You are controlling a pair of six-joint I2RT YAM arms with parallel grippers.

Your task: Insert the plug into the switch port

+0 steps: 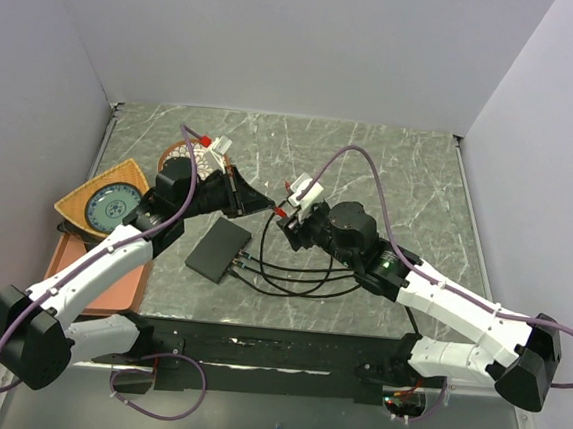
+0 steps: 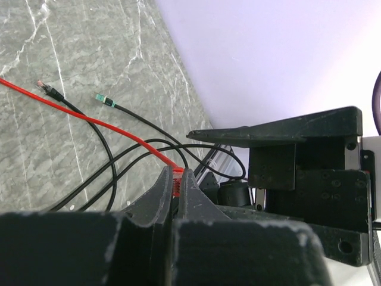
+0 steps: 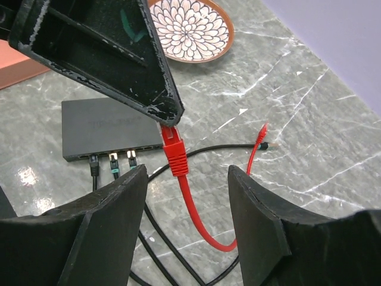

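The switch (image 1: 218,248) is a flat black box lying on the marble table, also in the right wrist view (image 3: 101,132), with three black cables plugged into its near edge. My left gripper (image 1: 265,206) is shut on the red plug (image 3: 174,149) and holds it above the table, right of the switch; its jaws also pinch the plug in the left wrist view (image 2: 177,174). My right gripper (image 3: 187,196) is open, its fingers on either side of the red cable just below the plug, not touching it. It faces the left gripper in the top view (image 1: 288,225).
A round patterned dish (image 3: 187,30) sits behind the switch. A yellow tray (image 1: 79,204) with a blue plate and a pink tray (image 1: 110,284) lie at the left. Black cables (image 1: 296,276) loop between switch and right arm. Two loose plug ends (image 2: 102,98) lie on the marble.
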